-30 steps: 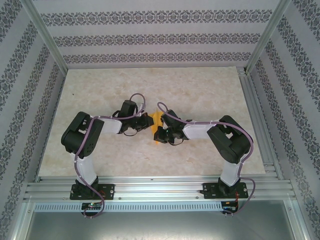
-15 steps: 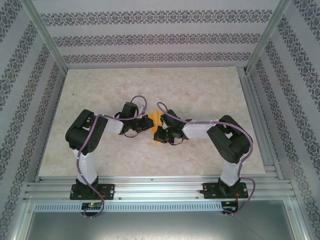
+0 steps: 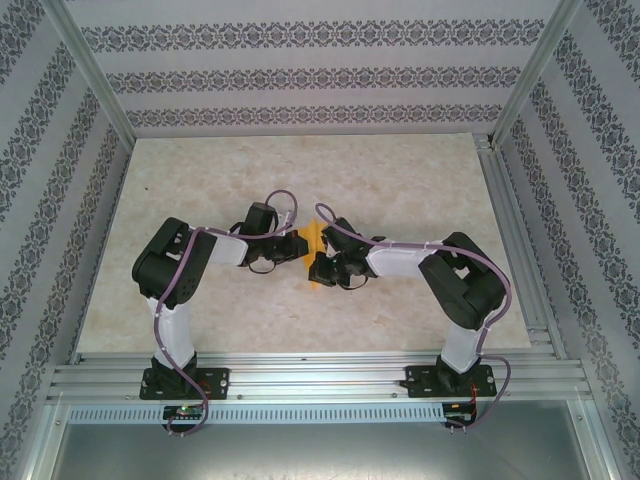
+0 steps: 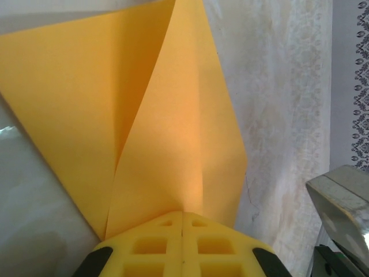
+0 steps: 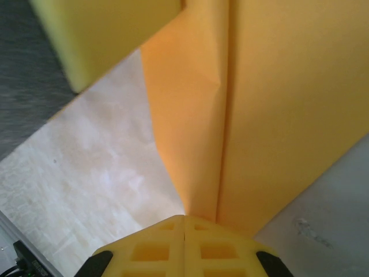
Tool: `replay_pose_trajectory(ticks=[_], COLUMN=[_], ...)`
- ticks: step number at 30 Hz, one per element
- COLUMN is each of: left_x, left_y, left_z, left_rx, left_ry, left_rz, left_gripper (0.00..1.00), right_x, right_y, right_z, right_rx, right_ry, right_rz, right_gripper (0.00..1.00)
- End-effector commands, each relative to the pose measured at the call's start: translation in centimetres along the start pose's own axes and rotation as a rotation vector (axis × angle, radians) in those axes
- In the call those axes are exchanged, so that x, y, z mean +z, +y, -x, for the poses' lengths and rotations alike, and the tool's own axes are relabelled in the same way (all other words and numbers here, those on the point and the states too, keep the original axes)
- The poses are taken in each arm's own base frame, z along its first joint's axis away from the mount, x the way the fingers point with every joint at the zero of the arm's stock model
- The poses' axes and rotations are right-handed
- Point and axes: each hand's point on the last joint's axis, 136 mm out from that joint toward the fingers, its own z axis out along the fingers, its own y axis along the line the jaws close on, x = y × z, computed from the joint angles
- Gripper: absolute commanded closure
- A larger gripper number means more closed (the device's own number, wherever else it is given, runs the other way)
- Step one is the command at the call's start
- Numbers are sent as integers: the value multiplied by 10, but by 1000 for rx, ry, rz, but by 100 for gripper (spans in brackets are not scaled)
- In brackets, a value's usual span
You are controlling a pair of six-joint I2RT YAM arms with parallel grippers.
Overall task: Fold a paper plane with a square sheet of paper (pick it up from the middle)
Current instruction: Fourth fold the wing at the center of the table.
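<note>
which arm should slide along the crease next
Right, likely: the right pincer is shut on the paper with the crease straight ahead; from the left pincer the crease slants off.

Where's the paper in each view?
Top external: paper at the centre of the table.
Left wrist: paper upper left to centre, above shut left end effector.
Right wrist: paper centre to right edge, above shut right end effector.
Shared landmark: pale marbled table.

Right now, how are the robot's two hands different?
The left gripper reaches the paper from the left; the right gripper comes from the right. The left gripper pinches farther up the table, the right gripper nearer the bases. Both have yellow fingers shut on the paper.
</note>
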Motion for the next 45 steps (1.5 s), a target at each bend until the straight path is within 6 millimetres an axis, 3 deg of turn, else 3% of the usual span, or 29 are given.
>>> replay_pose_trajectory(ticks=[1,9,15,22,26,32,45], left_x=[11,12,12,10,11,20,28], left_y=[17,12,9,0,-2,15,34], left_z=[-4,-2,0,8,13,6,1], left_rx=[23,34,40,64,84,47,-2], left_ry=[20,28,30,31,38,66,89], left_rz=[39,26,18,16,27,57,108], left_gripper=[95,94,94,91,92,95,97], right_x=[-20,-2,22,25,22,11,23], right_y=[28,27,-12,-38,-29,-1,-10], right_z=[24,40,26,10,9,13,-37], right_rx=[-20,-4,39,64,54,28,55], right_ry=[-71,-71,-24,1,-2,-19,75], right_rz=[88,91,-7,-82,-27,57,75], right_gripper=[94,94,95,95,95,94,94])
